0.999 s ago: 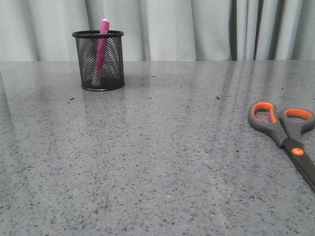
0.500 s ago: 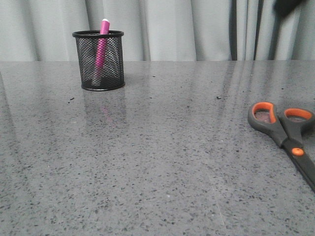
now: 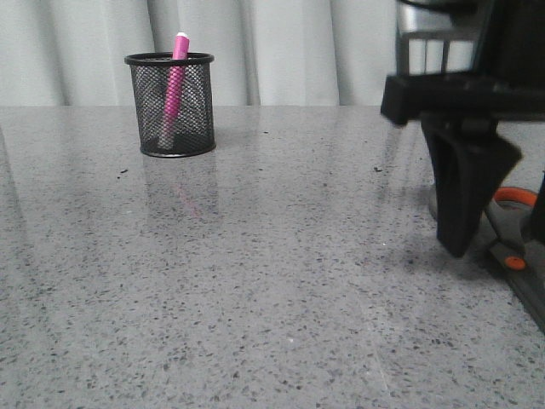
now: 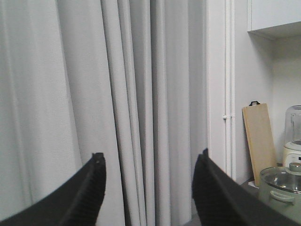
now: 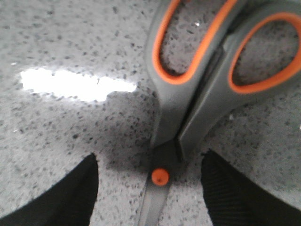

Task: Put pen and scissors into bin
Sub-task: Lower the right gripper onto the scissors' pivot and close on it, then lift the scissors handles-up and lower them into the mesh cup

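The pink pen stands tilted inside the black mesh bin at the back left of the table. The scissors lie flat at the right edge, partly hidden by my right gripper. That gripper is open and hangs low over the scissors, one finger on each side near the orange pivot screw. In the right wrist view the right gripper is empty and straddles the scissors just below the loops. My left gripper is open and empty, pointing at the curtain, out of the front view.
Grey curtains hang behind the speckled grey table. The left wrist view shows a wooden board and a lidded pot off to the side.
My right arm has come down from the top right into the front view and now hangs over the scissors, hiding their left loop. Pen and bin have not moved.
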Tool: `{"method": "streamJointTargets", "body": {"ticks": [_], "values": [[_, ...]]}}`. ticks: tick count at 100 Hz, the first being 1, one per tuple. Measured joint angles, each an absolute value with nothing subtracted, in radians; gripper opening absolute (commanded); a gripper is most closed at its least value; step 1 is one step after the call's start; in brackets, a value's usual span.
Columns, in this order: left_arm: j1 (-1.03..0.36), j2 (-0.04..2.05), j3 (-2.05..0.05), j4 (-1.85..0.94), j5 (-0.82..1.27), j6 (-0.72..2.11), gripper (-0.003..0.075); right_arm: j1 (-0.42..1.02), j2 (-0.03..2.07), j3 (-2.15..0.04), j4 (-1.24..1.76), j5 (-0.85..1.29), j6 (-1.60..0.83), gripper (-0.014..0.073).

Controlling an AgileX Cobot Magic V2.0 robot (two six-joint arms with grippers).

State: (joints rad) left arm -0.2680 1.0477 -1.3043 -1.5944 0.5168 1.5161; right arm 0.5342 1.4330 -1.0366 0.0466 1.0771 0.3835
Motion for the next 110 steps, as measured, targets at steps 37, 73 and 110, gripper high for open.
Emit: {"method": "streamJointTargets", "body": {"ticks": [37, 73, 110], "values": [[-0.295, 0.987, -1.249, -1.581, 0.533, 1.515, 0.0375, 0.534, 1.468, -1.001, -0.081, 0.967, 0.53, 0.0407], [-0.309, 0.984, -1.245, -1.58, 0.539, 1.514, 0.0375, 0.536, 1.528, -1.045, -0.1, 0.952, 0.497, -0.007], [-0.309, 0.945, -1.245, -1.575, 0.549, 1.512, 0.0375, 0.55, 1.598, -1.603, -0.1, 0.777, 0.274, -0.0071]]}}
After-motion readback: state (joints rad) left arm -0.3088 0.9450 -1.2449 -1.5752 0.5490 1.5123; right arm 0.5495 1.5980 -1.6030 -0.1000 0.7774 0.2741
